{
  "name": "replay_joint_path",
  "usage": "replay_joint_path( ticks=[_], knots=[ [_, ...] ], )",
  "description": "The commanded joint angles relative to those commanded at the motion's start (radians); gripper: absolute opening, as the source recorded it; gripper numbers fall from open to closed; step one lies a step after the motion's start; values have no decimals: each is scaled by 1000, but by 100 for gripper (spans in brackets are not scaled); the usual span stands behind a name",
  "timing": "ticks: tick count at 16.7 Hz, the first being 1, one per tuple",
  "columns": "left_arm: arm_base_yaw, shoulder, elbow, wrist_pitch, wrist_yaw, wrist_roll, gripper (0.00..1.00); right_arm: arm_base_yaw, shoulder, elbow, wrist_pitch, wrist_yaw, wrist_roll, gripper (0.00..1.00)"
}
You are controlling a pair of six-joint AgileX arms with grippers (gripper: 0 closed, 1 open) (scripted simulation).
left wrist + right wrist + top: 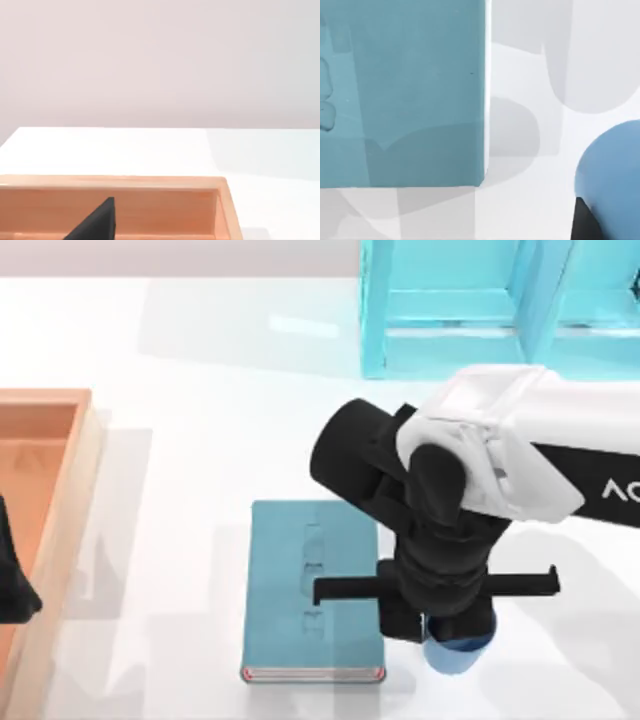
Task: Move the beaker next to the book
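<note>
The teal-blue book (315, 590) lies flat near the table's front, its cover also in the right wrist view (402, 90). The beaker (462, 652), pale blue and round, sits just right of the book's front right corner, mostly hidden under my right arm. My right gripper (455, 635) points straight down over it. In the right wrist view one dark finger (585, 222) presses against the beaker (612, 170), with a strip of white table between beaker and book. My left gripper (12, 580) is parked at the far left over a wooden tray.
A wooden tray (75, 470) runs along the left edge; its wall (150, 202) is in the left wrist view. A bright cyan shelf frame (480, 310) stands at the back right. White table lies open between the tray and the book.
</note>
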Motion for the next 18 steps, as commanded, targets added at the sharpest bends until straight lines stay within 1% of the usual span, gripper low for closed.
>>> replay_joint_path(
  ticks=[12,13,18],
  knots=[
    [0,0,0,0,0,0,100,0,0,0,0,0,0,98],
    [0,0,0,0,0,0,100,0,0,0,0,0,0,100],
    [0,0,0,0,0,0,100,0,0,0,0,0,0,100]
  ],
)
